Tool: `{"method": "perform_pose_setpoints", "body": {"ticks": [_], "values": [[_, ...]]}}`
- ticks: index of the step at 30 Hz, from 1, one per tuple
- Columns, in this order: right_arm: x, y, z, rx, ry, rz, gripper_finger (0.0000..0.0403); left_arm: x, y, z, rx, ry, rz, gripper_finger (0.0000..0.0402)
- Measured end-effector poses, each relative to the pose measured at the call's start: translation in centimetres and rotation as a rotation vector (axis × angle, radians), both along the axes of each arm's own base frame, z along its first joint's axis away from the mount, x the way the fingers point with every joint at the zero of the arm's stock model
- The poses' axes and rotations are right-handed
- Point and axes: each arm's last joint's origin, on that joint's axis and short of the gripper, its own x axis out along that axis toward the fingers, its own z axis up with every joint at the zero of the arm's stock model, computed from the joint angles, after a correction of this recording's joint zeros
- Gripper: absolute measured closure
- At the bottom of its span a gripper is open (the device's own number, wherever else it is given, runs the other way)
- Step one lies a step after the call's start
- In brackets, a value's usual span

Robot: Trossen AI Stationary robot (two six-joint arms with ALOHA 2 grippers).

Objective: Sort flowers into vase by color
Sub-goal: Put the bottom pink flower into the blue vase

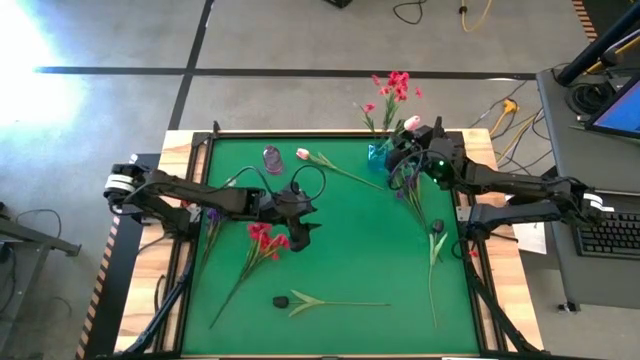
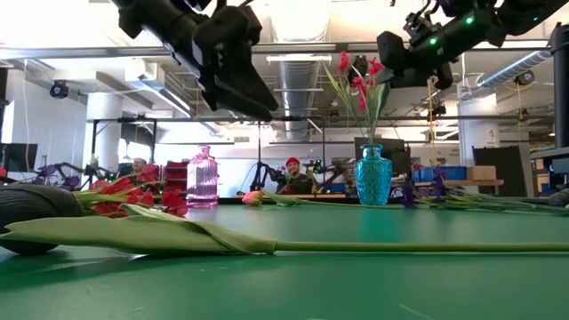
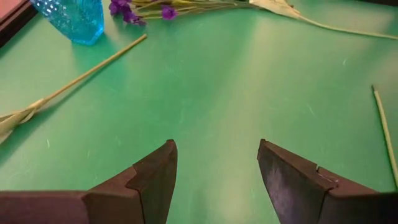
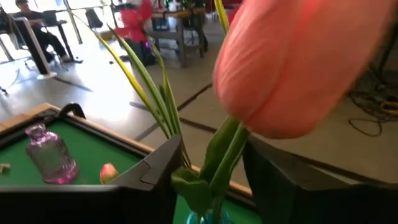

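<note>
The blue vase (image 1: pixel 377 152) stands at the far edge of the green surface (image 1: pixel 350 260) and serves here as the landmark; red sprays (image 1: pixel 396 88) already stand in it, so this part looks done. The right end effector (image 1: pixel 408 140) hangs just above the vase; a pale pink tulip (image 4: pixel 298 68) stands between its fingers (image 4: pixel 155 174) with the stem going down toward the vase mouth, long axis close to upright, head up; the fingers stand apart around the stem, and whether they touch it one cannot tell. The pink vase (image 1: pixel 272 157) stands well to the left of the blue one and looks empty. Much is left: a second pink tulip (image 1: pixel 303 155) lies between the two vases; purple sprays (image 1: pixel 408 185) and a dark tulip (image 1: pixel 437 228) lie in front of the blue vase; red sprays on the surface (image 1: pixel 265 240) and another dark tulip (image 1: pixel 283 300) lie farther off. The left end effector (image 1: pixel 300 215) hovers near those red sprays, fingers apart, holding nothing.
</note>
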Motion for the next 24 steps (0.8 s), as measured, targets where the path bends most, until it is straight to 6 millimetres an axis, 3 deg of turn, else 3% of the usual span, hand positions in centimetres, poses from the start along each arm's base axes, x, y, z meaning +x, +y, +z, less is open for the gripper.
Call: {"method": "perform_pose_setpoints", "body": {"ticks": [14,24], "values": [[-0.1,0.2,-0.2,0.023,0.018,0.034,0.0117,-1.7,0.1,0.9,-0.07,0.057,0.063,0.0192],[-0.8,0.6,-0.2,0.076,0.017,0.068,0.0055,-2.2,0.0,0.6,-0.111,0.105,0.103,0.0192]]}}
